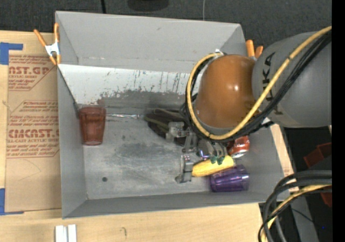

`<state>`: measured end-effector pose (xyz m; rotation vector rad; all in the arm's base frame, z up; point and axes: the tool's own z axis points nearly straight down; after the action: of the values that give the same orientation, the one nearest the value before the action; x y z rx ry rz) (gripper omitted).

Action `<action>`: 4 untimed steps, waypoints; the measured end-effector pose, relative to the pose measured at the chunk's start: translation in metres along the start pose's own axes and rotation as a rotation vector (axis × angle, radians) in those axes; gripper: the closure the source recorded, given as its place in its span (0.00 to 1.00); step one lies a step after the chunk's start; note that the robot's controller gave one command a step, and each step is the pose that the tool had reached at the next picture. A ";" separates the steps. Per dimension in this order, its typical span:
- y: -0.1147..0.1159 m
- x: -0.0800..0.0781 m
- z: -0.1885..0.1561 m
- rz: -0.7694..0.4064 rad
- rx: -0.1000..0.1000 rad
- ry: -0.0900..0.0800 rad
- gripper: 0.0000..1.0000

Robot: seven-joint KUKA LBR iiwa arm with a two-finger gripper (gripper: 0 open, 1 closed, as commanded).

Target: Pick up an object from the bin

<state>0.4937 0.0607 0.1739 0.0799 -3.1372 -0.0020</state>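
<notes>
Crowding gripper (186, 170): yellow toy (213, 167), purple cup (229, 180), dark object (161, 121); grip state unreadable.

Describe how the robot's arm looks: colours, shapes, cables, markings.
The arm is a thick, rounded grey casing with dark KUKA lettering. A glossy orange-brown dome cover caps its wrist. Yellow and black cables loop round the dome and run along the casing.

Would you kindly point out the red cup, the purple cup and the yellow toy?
red cup (92, 125): camera view, middle of its side.
purple cup (229, 180): camera view, middle of its side.
yellow toy (212, 168): camera view, middle of its body.
</notes>
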 end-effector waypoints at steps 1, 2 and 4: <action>-0.026 -0.017 -0.007 -0.026 0.003 -0.010 0.00; -0.031 -0.020 0.000 -0.033 0.001 -0.004 0.00; -0.034 -0.048 -0.039 -0.353 0.004 -0.021 0.00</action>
<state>0.5436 0.0294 0.2123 0.6344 -3.0956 0.0032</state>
